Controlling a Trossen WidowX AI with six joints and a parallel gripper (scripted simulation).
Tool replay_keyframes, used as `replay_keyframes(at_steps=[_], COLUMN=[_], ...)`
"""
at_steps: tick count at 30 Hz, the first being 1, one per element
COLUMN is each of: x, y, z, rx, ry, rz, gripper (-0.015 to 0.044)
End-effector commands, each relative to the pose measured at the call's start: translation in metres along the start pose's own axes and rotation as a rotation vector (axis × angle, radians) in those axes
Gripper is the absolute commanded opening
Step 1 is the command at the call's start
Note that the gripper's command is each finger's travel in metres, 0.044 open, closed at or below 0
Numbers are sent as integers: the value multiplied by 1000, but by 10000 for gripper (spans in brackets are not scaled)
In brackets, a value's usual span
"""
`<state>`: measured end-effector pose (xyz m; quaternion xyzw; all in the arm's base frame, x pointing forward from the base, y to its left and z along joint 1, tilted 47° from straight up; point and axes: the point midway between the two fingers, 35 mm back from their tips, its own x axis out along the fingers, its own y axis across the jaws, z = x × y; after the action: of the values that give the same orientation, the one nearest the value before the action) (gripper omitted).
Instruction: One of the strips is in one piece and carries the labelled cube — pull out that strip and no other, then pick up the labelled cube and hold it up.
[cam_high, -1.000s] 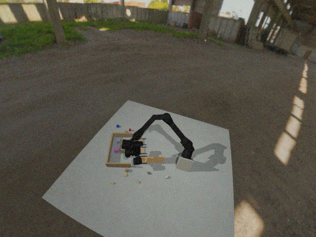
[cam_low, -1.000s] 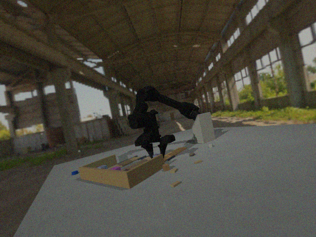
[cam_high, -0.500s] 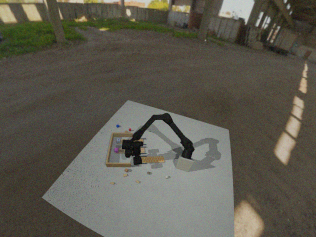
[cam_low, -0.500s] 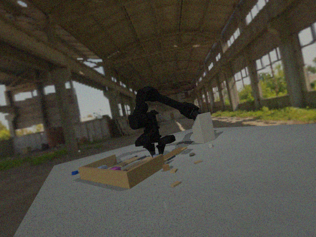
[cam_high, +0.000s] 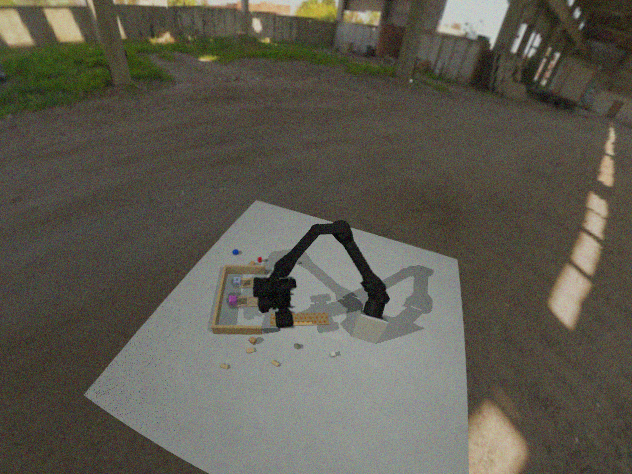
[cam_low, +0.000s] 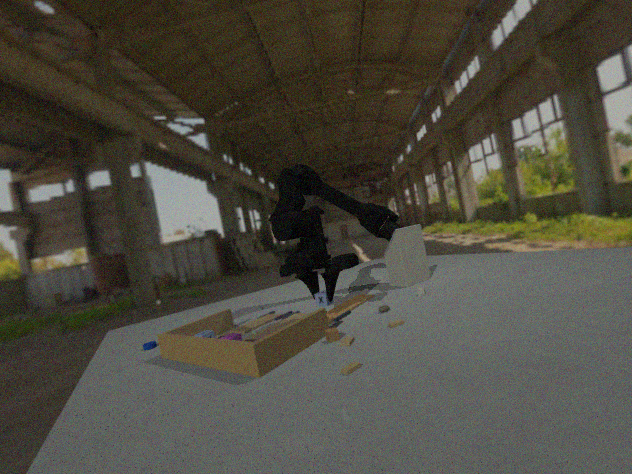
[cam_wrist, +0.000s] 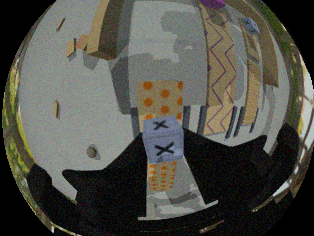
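Old open-sided shed, dirt floor, pale tabletop (cam_high: 387, 403) (cam_low: 433, 387) (cam_wrist: 40, 135). Top view: orange-dotted wooden strip (cam_high: 312, 319) (cam_low: 357, 302) (cam_wrist: 160, 97) drawn mostly out of wooden-walled tray (cam_high: 237, 329) (cam_low: 290, 349) (cam_wrist: 102, 50); pull probably done. Exterior: black two-finger gripper (cam_high: 278, 317) (cam_low: 323, 300) (cam_wrist: 161, 133) pinching pale-blue X-marked cube (cam_low: 321, 298) (cam_wrist: 164, 141), low by tray's open side. Wrist: cube over dotted strip; purple-zigzag strip (cam_wrist: 218, 75) alongside, left alone. Remaining: lift, hold, clear nearby wall.

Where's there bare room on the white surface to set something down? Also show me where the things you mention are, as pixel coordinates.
Bare: the wide stretch beyond the small tan blocks (cam_high: 275, 363) (cam_low: 351, 368), on the side away from the wooden tray (cam_high: 237, 330) (cam_low: 206, 354). Crowded: the tray's open side, with strips, guides and the gripper (cam_low: 323, 300) (cam_wrist: 161, 133) shut on the X-marked cube (cam_low: 321, 298) (cam_wrist: 163, 141).
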<state>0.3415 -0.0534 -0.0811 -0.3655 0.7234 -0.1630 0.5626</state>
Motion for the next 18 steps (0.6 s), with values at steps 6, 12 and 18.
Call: replay_keyframes(at_steps=[6,12,18], x=[-13,-13,-23], y=[7,12,14], z=[-25,-40,-44], rx=[-11,-11,-12], ry=[10,10,10], rz=[-1,-1,0], gripper=[0,0,0])
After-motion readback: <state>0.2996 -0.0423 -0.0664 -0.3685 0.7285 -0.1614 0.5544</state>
